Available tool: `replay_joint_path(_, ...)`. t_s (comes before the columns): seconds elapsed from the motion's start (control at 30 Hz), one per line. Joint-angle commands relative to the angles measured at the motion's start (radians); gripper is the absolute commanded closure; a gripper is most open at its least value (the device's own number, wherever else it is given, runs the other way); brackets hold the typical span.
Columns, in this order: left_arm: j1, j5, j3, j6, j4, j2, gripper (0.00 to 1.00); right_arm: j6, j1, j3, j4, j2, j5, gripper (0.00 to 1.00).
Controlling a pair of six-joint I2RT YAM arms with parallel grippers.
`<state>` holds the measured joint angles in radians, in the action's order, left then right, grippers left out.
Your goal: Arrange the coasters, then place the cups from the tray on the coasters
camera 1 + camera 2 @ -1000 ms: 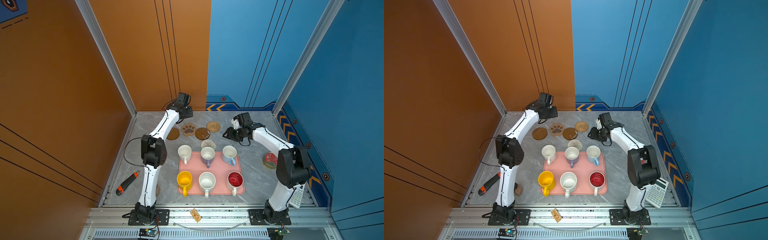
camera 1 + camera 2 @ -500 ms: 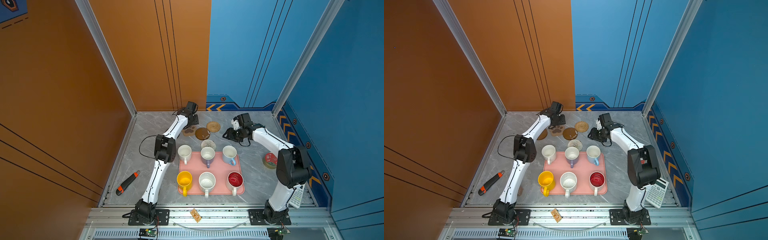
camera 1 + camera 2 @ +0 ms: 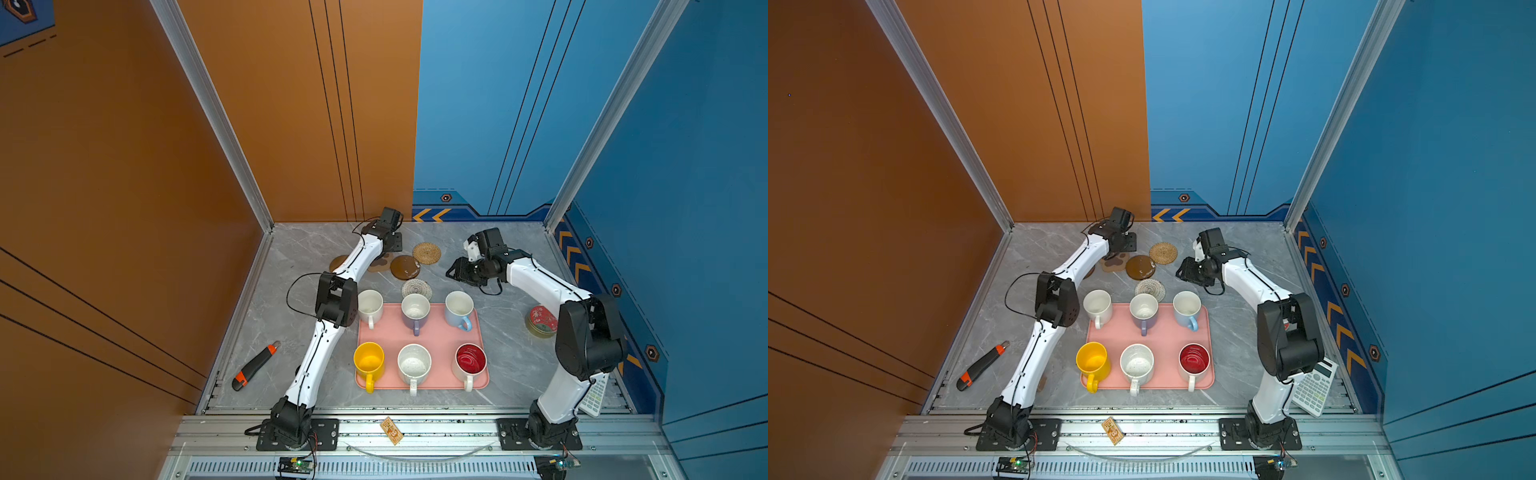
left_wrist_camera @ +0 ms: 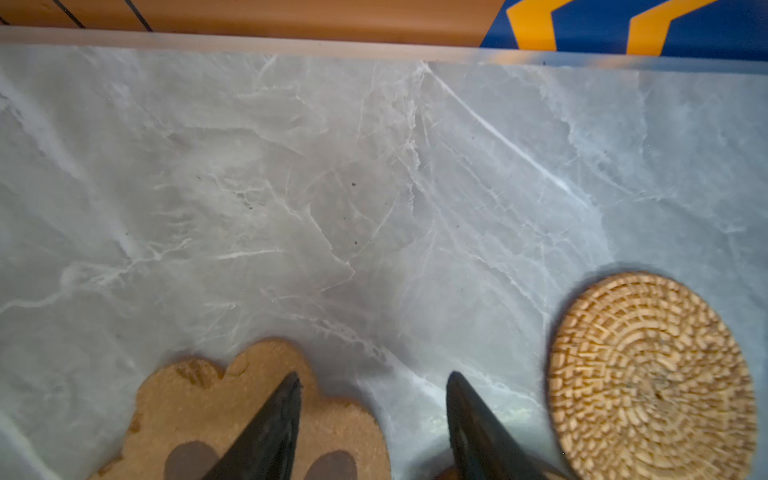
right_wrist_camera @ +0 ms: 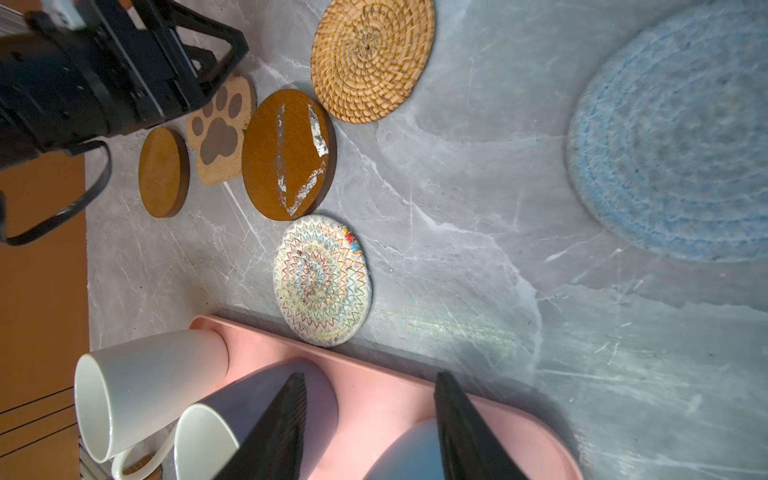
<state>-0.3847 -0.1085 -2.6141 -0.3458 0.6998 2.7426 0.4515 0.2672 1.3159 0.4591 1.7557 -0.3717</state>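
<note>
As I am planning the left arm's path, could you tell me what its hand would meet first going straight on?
Likely bare tabletop beyond the paw coaster, then the back wall; depth unclear.

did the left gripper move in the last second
Yes. In a top view the left gripper has swung right, to above the paw coaster's edge, nearer the rattan coaster.
</note>
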Motion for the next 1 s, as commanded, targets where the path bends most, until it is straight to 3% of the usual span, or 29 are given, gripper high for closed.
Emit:
replay_joint_path(0.0,-0.007,-0.009,-0.024,0.048,0.005,0.014,0.44,0.016,-0.003,-0.024,-0.003,-0.042,-0.010,0.51)
replay_joint_path(0.17,-0.005,0.000,0.035,0.065,0.026,-0.004,0.47,0.019,-0.003,-0.035,-0.004,-0.051,-0.009,0.51)
replay_joint_path(0.33,0.017,0.087,0.048,0.027,0.113,-0.001,0.54,0.021,0.000,-0.038,-0.005,-0.055,-0.011,0.51)
replay_joint_path(0.53,0.025,0.063,0.073,0.046,0.214,-0.018,0.60,0.024,0.007,-0.044,-0.012,-0.061,-0.013,0.51)
replay_joint_path(0.97,0.017,-0.003,0.281,0.073,0.264,-0.133,0.63,0.035,0.021,-0.064,-0.043,-0.061,-0.024,0.51)
